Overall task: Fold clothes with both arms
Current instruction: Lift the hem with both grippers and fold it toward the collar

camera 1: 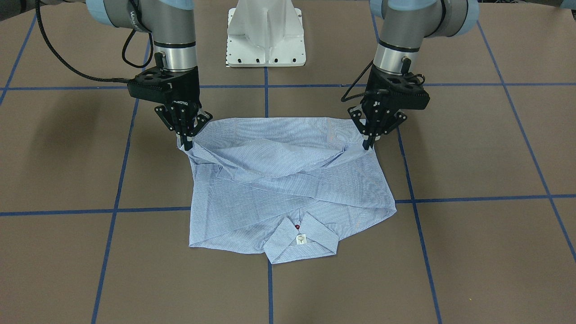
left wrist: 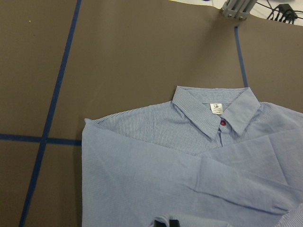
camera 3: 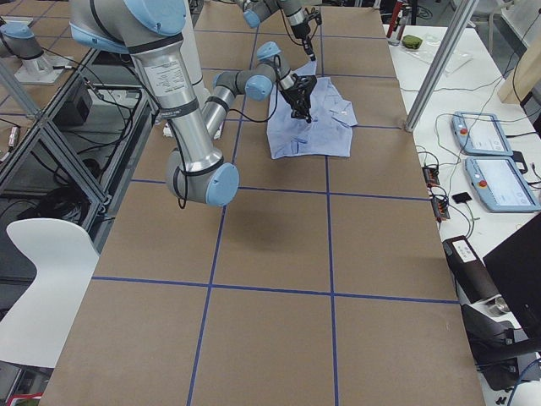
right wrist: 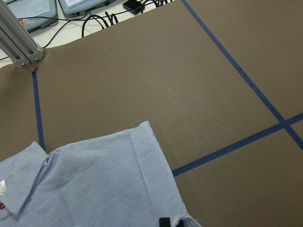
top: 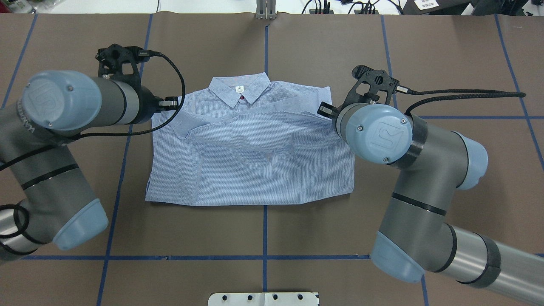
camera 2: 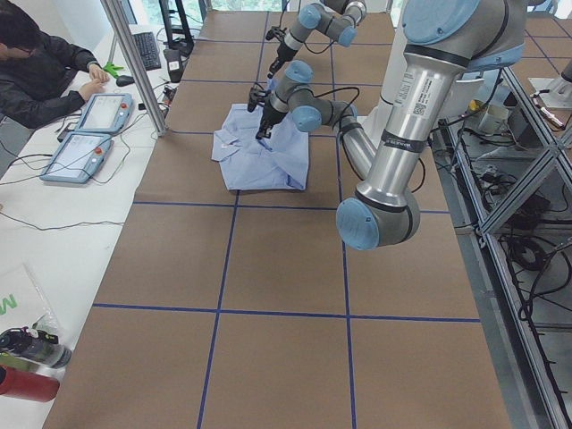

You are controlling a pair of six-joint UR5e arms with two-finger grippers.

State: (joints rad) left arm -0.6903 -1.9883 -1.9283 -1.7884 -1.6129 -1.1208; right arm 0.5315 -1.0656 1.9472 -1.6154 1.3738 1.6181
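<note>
The light blue striped shirt [camera 1: 288, 180] lies on the brown table with its sleeves laid across the body, and its collar [camera 1: 300, 240] with a white label points away from the robot. My left gripper [camera 1: 368, 143] is shut on the shirt's edge on the left-arm side, up well above the table. My right gripper [camera 1: 186, 143] is shut on the opposite edge, where the cloth bunches up around its fingers. From overhead both wrists hide the fingertips over the shirt [top: 255, 161]. The wrist views show the collar [left wrist: 222, 111] and a shirt corner [right wrist: 147, 142].
The white pedestal base [camera 1: 266, 36] stands behind the shirt. Blue tape lines [camera 1: 270, 292] grid the table. A metal post [top: 265, 10] rises at the far edge. A person [camera 2: 36, 71] sits beside teach pendants [camera 2: 89, 134] along the far side.
</note>
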